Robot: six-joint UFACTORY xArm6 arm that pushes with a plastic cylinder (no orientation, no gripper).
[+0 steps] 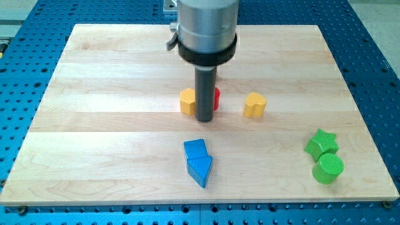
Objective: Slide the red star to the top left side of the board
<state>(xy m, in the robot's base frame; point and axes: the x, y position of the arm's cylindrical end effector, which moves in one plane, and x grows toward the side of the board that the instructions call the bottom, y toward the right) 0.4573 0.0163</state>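
Observation:
A red block (216, 97), mostly hidden behind my rod, shows only as a sliver near the board's middle; its shape cannot be made out. My tip (204, 119) rests on the board just in front of it, between it and a yellow hexagonal block (187, 101) touching the rod's left side.
A yellow heart block (254, 105) lies to the right of the rod. A blue cube (195, 150) and a blue triangular block (200, 170) sit together at the view's bottom middle. A green star (321, 144) and a green cylinder (327, 168) sit at the bottom right. The wooden board (94, 125) lies on a blue perforated table.

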